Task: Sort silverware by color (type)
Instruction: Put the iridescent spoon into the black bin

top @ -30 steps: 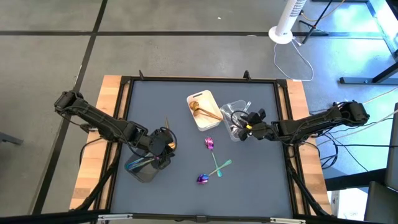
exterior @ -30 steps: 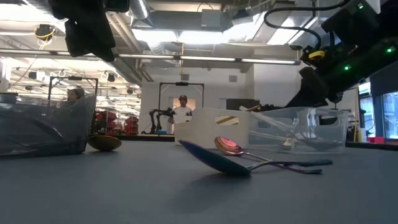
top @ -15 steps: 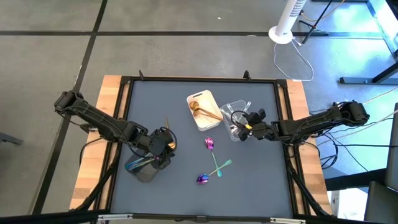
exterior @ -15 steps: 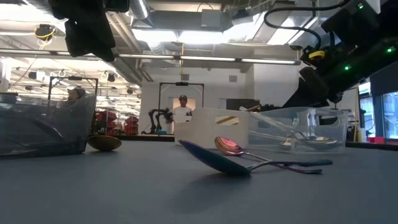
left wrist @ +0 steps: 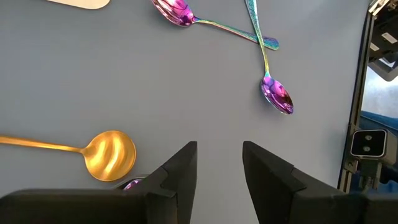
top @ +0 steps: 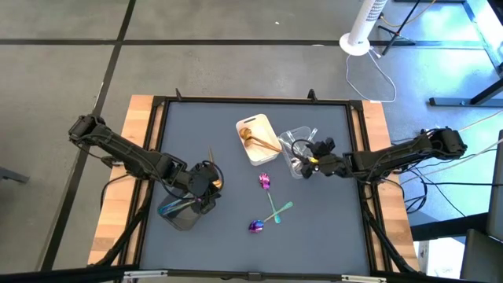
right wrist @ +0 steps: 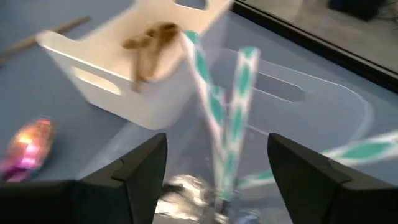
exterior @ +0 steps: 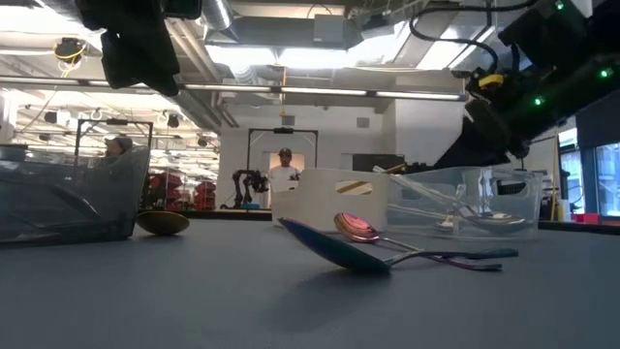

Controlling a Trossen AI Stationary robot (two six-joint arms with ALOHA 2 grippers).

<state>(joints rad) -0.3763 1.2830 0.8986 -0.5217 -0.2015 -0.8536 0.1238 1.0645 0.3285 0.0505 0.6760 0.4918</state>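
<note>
Right hand [top: 307,157] over the clear tray [top: 292,138], fingers spread wide, gripping nothing; silver pieces [exterior: 455,215] inside. Left hand [top: 206,182] by the grey tray [top: 178,214], parted, empty. Two iridescent spoons [top: 265,182] crossed mid-worktop [top: 236,244]; gold spoon [left wrist: 106,154] nearby.

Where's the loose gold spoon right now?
In the high view the gold spoon is hard to see; the left wrist view shows it lying on the mat just ahead of the left end effector, beside the dark grey tray.
</note>
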